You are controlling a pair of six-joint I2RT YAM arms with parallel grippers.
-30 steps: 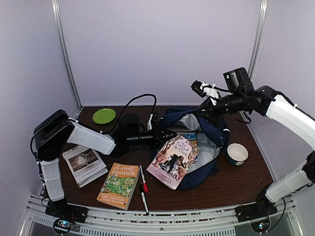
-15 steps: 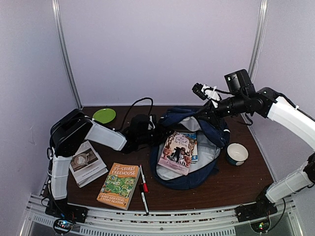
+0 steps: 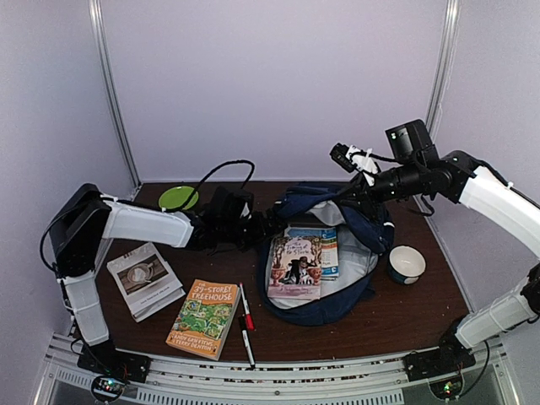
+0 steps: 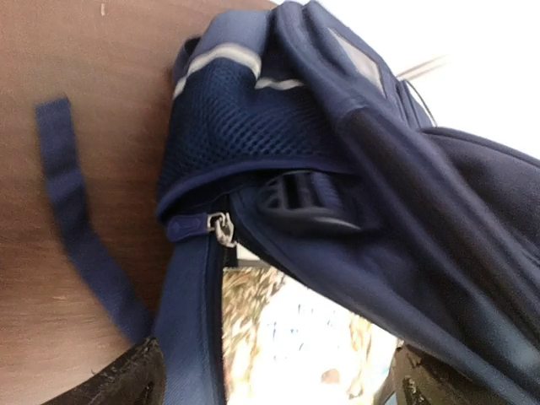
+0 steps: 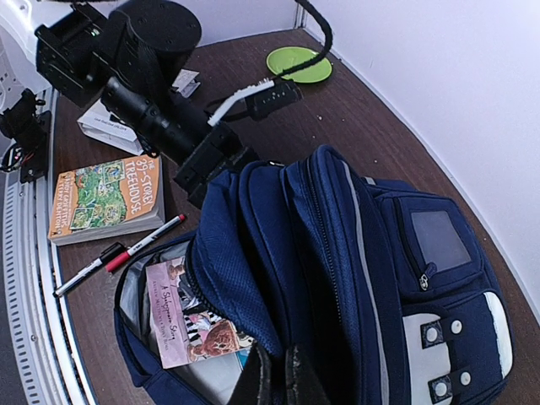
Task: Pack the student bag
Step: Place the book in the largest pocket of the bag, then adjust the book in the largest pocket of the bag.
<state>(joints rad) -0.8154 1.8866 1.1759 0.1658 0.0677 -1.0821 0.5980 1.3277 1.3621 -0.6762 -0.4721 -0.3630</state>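
Note:
The student bag [image 3: 359,228] lies open in the middle of the table, its pale lining showing. A pink book [image 3: 294,266] lies flat inside it on top of another book [image 3: 329,249]. My left gripper [image 3: 261,226] hangs open at the bag's left rim; in its wrist view the fingers [image 4: 126,380] straddle the zipper edge [image 4: 221,228] and the pink book [image 4: 312,337] without touching it. My right gripper [image 3: 354,196] is shut on the bag's upper flap [image 5: 253,253] and holds it lifted, its fingertips [image 5: 274,380] pinching navy fabric. The pink book [image 5: 190,325] shows beneath.
A Treehouse book [image 3: 202,316], a red marker [image 3: 245,308] and a black pen [image 3: 246,346] lie at the front left. A grey booklet [image 3: 145,281] sits further left, a green plate [image 3: 178,198] at the back left, and a blue-and-white bowl [image 3: 407,263] right of the bag.
My left gripper has opened and let go of the pink book, which dropped from tilted over the rim to flat inside the bag. The left arm pulled back leftward. The right arm held still.

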